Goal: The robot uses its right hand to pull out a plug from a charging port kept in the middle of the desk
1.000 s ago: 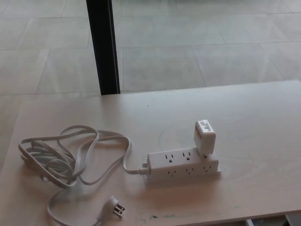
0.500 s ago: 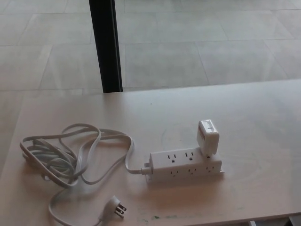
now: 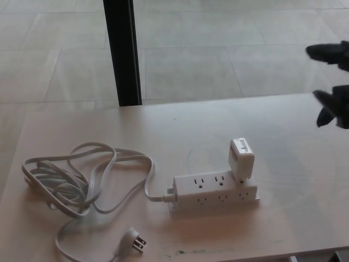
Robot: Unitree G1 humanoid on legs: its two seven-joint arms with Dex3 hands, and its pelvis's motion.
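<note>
Where nothing showed before, right hand [image 3: 332,82] now at edge, fingers seemingly apart, plug [image 3: 240,159] still seated.

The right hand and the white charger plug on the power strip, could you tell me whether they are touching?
Apart. The head view shows the right hand at the picture's right edge, with bare desk between it and the plug.

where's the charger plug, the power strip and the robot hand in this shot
charger plug [image 3: 240,159], head view, on its white front face
power strip [image 3: 214,189], head view, on its top row of outlets
right robot hand [image 3: 334,82], head view, at the right edge, between its spread black fingers
</note>
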